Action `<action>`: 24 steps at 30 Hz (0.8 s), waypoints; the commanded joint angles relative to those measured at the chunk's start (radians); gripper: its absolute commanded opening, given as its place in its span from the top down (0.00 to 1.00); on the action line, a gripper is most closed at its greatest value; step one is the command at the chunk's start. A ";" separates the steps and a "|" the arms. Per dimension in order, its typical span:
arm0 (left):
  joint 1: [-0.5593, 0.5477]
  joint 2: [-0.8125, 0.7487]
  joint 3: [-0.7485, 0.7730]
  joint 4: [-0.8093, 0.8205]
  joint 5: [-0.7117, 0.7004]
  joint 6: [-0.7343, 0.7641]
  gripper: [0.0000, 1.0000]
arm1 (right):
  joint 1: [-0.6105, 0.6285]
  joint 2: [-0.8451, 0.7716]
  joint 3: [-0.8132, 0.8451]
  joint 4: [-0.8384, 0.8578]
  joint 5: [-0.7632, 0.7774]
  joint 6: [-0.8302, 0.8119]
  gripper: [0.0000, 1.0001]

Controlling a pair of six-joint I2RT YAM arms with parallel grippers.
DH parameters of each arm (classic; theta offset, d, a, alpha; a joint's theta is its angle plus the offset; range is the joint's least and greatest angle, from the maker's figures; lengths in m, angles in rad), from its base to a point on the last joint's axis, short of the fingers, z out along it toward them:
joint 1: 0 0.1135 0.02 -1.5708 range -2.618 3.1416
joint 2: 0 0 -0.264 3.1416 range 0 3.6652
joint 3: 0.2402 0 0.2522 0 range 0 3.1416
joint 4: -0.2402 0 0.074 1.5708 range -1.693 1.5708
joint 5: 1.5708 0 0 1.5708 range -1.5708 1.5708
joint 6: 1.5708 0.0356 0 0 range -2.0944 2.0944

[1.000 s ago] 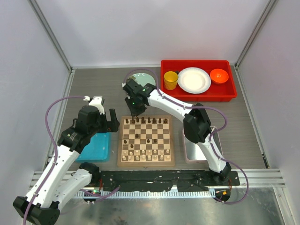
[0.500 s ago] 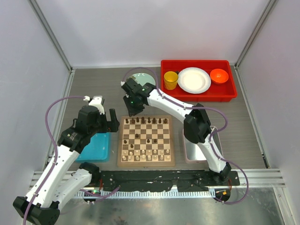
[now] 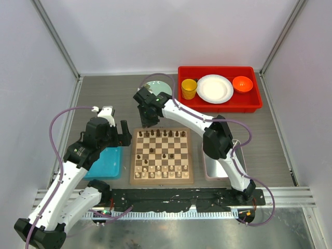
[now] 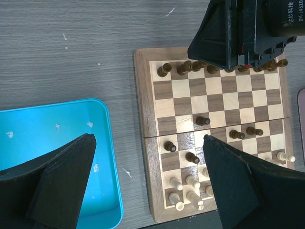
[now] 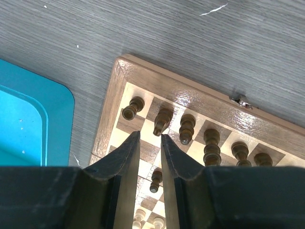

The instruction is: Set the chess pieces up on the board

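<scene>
The board (image 3: 136, 179) lies in the middle of the table. Dark chess pieces (image 3: 162, 134) line its far row, a few more stand mid-board, and pale pieces (image 3: 161, 170) fill the near rows. My right gripper (image 3: 148, 122) hovers over the board's far left corner. In the right wrist view (image 5: 150, 136) its jaws are a narrow gap apart and empty, just short of a dark piece (image 5: 163, 120) in the far row. My left gripper (image 3: 124, 135) is wide open and empty. In the left wrist view (image 4: 148, 138) it is above the board's left edge (image 4: 143, 95).
A blue tray (image 3: 106, 162) lies left of the board. A silver tray (image 3: 215, 168) lies to its right. A red bin (image 3: 249, 106) at the back right holds a yellow cup (image 3: 189, 88), a white plate (image 3: 215, 88) and an orange bowl (image 3: 242, 84). A pale green plate (image 3: 158, 87) lies behind the board.
My right gripper has turned a little but barely moved from over the far left corner of the board. The left arm has hardly moved.
</scene>
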 commanded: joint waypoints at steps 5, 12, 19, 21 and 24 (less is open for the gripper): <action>0.004 -0.012 0.002 0.046 -0.004 -0.005 0.00 | 0.012 0.013 0.061 -0.037 0.013 0.027 0.71; 0.004 -0.009 0.000 0.046 -0.001 -0.003 0.01 | 0.018 0.033 0.066 -0.042 -0.004 0.017 0.71; 0.004 -0.009 0.000 0.045 -0.001 -0.005 0.00 | 0.017 0.047 0.072 -0.043 -0.005 0.013 0.71; 0.004 -0.009 0.000 0.046 -0.001 -0.003 0.00 | 0.015 0.050 0.075 -0.043 -0.007 0.011 0.71; 0.004 -0.009 0.000 0.046 -0.001 -0.003 0.00 | 0.017 0.053 0.075 -0.043 -0.004 0.011 0.71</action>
